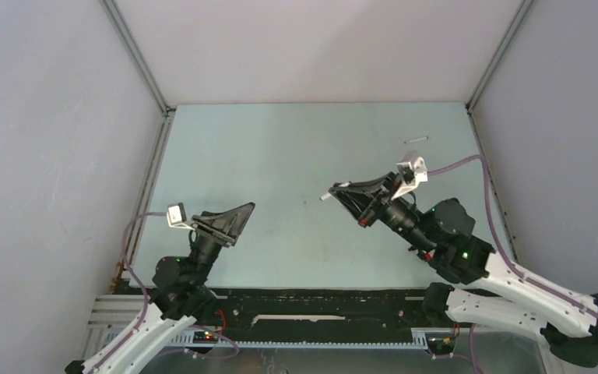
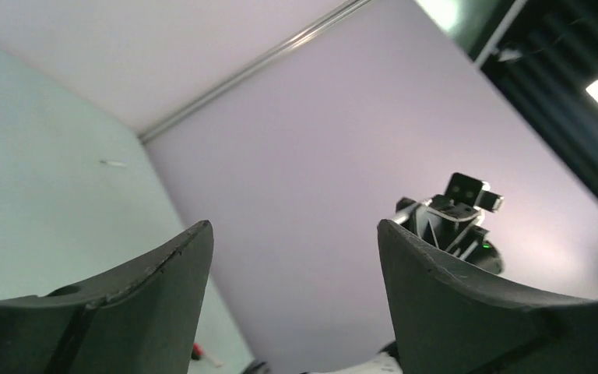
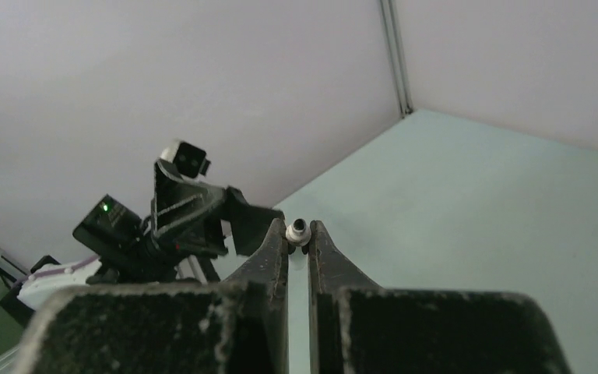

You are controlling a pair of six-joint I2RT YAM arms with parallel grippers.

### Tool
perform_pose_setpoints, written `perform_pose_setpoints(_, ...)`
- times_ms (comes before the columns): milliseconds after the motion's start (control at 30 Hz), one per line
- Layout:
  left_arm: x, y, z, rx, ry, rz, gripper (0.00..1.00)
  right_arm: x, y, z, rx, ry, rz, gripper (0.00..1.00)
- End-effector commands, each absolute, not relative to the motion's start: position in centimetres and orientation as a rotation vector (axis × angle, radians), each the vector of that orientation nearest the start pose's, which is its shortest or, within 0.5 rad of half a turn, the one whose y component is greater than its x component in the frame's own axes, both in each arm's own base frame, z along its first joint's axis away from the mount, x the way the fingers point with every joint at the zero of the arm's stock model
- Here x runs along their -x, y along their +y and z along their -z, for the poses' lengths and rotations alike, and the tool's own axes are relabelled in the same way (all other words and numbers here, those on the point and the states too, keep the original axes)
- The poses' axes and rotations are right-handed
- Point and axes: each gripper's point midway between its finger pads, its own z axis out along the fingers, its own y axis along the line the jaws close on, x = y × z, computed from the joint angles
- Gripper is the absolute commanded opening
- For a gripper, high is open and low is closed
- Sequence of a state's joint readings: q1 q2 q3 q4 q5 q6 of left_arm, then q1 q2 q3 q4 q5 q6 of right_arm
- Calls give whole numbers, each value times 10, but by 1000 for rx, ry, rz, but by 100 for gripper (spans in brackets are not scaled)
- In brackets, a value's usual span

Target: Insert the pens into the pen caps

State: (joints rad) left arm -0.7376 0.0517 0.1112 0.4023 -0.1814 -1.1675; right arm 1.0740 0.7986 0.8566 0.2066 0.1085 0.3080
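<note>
My right gripper (image 1: 336,190) is raised over the middle of the table and shut on a white pen (image 1: 325,197), whose short end sticks out to the left past the fingertips. The right wrist view shows that pen (image 3: 298,231) end-on, a white ring with a dark hollow, pinched at the tips of my right gripper (image 3: 298,235). A second white pen (image 1: 415,140) lies loose at the far right of the table, and it appears small in the left wrist view (image 2: 113,163). My left gripper (image 1: 241,225) (image 2: 292,230) is wide open and empty, facing the right one. A red and a black pen cap are visible on the table by the right arm.
Grey enclosure walls with metal corner posts (image 1: 138,58) surround the pale green table (image 1: 280,148). The right arm (image 2: 455,218) shows beyond the left fingers. A purple cable (image 1: 498,226) loops along the right side.
</note>
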Motion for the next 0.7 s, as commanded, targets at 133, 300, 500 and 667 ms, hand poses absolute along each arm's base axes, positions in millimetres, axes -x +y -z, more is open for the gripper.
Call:
perform_pose_setpoints(133, -182, -166, -286, 151, 1371, 1160, 77, -155, 247, -344, 326, 1587, -1071, 0)
perform_pose_setpoints(300, -191, -186, -282, -55, 1484, 1021, 74, -166, 237, -329, 282, 1682, -1013, 0)
perform_pose_setpoints(500, -192, -218, -276, -284, 1522, 1015, 75, -173, 246, -315, 339, 1817, -1008, 0)
perform_pose_setpoints(667, -177, -245, -274, -472, 1493, 1088, 76, -170, 258, -304, 403, 1897, -1044, 0)
